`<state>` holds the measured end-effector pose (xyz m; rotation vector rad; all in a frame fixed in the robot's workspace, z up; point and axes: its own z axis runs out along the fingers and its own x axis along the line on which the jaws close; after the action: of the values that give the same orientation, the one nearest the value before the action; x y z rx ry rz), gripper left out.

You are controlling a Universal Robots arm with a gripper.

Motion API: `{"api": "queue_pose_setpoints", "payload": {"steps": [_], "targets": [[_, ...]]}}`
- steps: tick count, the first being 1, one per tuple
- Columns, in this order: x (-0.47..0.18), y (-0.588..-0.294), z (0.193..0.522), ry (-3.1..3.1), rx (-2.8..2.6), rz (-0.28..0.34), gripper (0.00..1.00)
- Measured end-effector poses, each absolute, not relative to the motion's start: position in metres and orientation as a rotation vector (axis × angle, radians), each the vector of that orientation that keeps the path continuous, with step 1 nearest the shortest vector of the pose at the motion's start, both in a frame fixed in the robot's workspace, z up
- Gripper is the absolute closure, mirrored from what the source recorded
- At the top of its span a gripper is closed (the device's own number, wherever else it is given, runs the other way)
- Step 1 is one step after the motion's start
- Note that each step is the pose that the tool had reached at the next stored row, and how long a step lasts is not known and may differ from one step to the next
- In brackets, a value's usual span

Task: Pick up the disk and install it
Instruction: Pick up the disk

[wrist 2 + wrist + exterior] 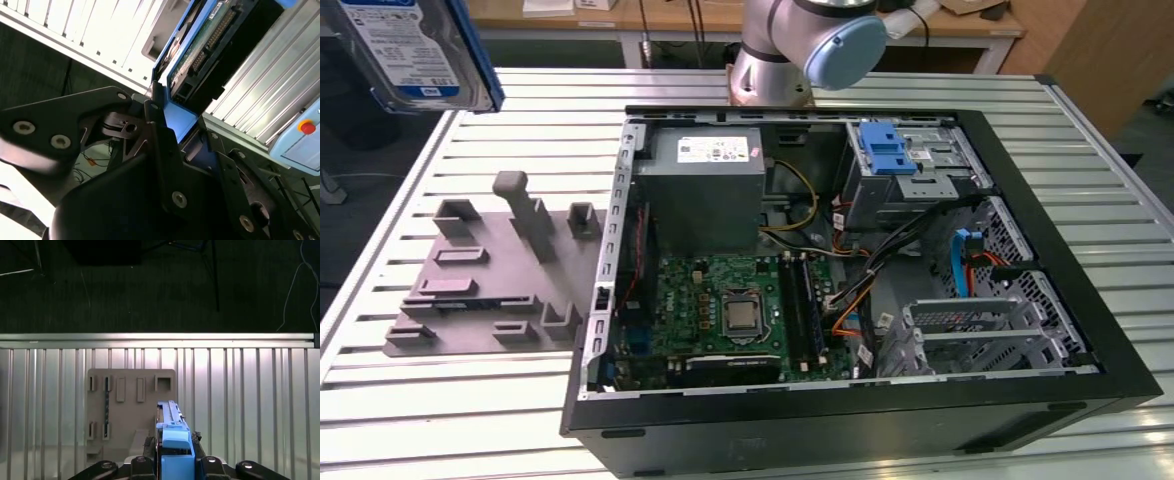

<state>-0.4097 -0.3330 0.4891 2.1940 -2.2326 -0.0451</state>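
The disk (403,50) carries a paper label inside a smooth blue plastic carrier. The claw (172,441) looks matt black. The counter (480,410) is ribbed, brushed metal, the fixture (467,290) dull grey plastic, and the computer case (854,432) matt black.

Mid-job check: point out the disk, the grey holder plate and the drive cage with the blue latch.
disk (414,50): exterior view, on its white-and-blue label.
grey holder plate (500,290): exterior view, on a bare patch of its base.
drive cage (931,165): exterior view, on its metal top.
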Motion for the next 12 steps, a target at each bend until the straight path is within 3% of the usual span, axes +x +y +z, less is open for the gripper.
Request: {"api": "queue_pose_setpoints", "payload": {"steps": [12], "targets": [[-0.355,-0.333,0.489,-2.232,2.194,-0.045,0.64]]}}
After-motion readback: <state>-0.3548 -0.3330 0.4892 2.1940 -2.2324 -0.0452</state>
